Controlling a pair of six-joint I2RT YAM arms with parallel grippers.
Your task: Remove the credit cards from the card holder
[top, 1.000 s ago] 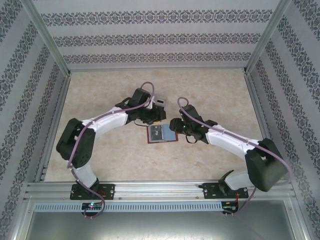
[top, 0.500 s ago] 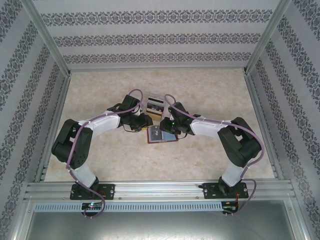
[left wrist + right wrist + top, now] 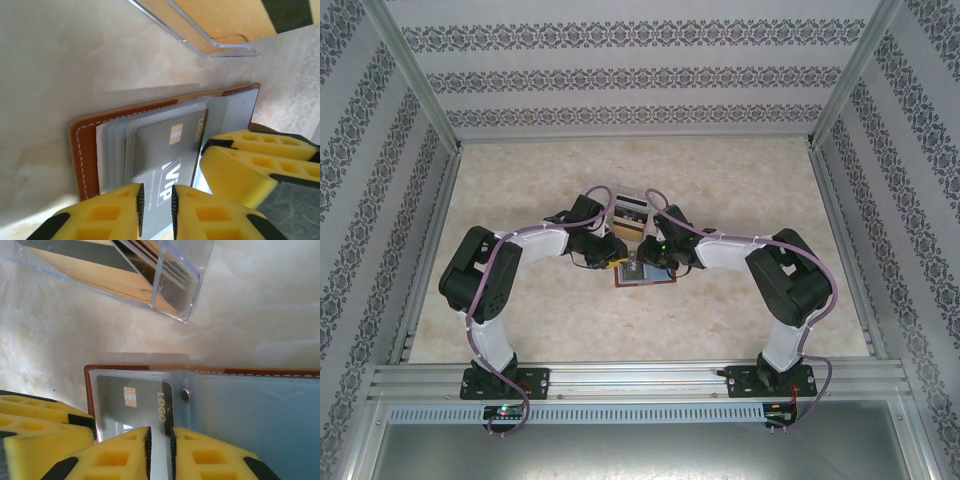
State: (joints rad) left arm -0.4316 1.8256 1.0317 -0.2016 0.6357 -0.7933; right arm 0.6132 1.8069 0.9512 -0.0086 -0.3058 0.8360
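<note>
Marble-look table (image 3: 520, 190), with patterned walls (image 3: 640, 75) around it, carries an open brown card holder (image 3: 82, 150) lying flat near its middle. A grey card (image 3: 167, 145) sits tucked in the holder's clear sleeve (image 3: 240, 410). Just beyond the holder stands a clear box (image 3: 175, 290) with cards in it. The left gripper (image 3: 155, 200) is at the card's edge, pads nearly together with a thin slit between. The right gripper (image 3: 159, 440), close beside it, is equally narrow at the sleeve's edge. Neither pinches anything.
</note>
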